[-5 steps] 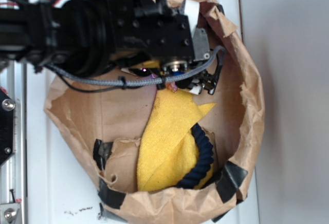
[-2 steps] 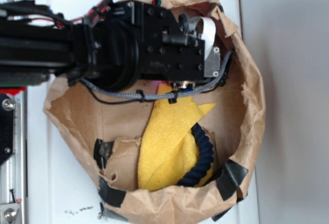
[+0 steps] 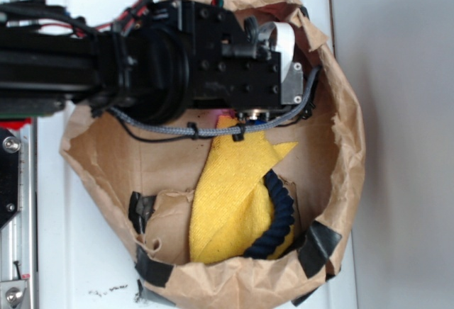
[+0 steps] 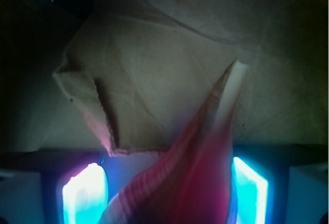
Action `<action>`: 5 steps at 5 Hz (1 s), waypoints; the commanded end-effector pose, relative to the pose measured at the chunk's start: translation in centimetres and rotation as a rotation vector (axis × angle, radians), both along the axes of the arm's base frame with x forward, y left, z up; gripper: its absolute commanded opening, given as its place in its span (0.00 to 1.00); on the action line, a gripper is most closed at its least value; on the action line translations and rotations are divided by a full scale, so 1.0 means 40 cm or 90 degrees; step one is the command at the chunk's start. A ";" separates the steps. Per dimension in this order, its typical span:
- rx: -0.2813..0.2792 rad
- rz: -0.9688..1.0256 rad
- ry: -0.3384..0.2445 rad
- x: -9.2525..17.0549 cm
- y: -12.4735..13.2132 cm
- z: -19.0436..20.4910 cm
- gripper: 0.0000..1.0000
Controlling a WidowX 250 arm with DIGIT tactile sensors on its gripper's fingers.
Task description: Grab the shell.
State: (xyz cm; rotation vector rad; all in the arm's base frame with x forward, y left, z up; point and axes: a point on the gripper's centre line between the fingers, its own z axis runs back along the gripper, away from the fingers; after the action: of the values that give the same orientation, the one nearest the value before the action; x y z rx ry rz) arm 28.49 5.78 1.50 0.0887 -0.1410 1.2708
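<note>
In the wrist view the shell (image 4: pixel 205 147), with pinkish-red ribbed whorls and a pale pointed spike, fills the space between my gripper's (image 4: pixel 167 183) two glowing cyan fingers (image 4: pixel 85 196). Its spike points away from the camera over the brown paper. The jaws stand close against both of its sides, so the gripper is shut on it. In the exterior view the black wrist block (image 3: pixel 234 61) hangs over the back of the paper bag (image 3: pixel 347 146) and hides the fingers and the shell.
Inside the bag lie a yellow cloth (image 3: pixel 234 195) and a dark blue rope (image 3: pixel 284 210) toward the front. The bag's crumpled walls, patched with black tape (image 3: pixel 319 245), rise all round. A torn paper flap (image 4: pixel 97 111) lies ahead on the left.
Over the last second the arm has shifted right and toward the bag's front, so the wrist block now covers the fingers. It has hardly moved in the last half second.
</note>
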 end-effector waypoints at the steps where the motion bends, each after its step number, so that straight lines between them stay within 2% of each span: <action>1: -0.069 -0.043 -0.042 -0.030 0.033 0.157 0.00; 2: -0.072 -0.129 -0.068 -0.053 0.017 0.261 0.00; 3: -0.063 -0.255 -0.059 -0.063 -0.013 0.324 0.00; 4: -0.040 -0.360 -0.044 -0.079 -0.044 0.393 0.00; 5: 0.021 -0.396 0.014 -0.080 -0.063 0.441 0.00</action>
State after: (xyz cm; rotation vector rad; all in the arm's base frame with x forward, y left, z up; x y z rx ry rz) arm 25.90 -0.31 15.68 -0.0882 -0.0964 0.6778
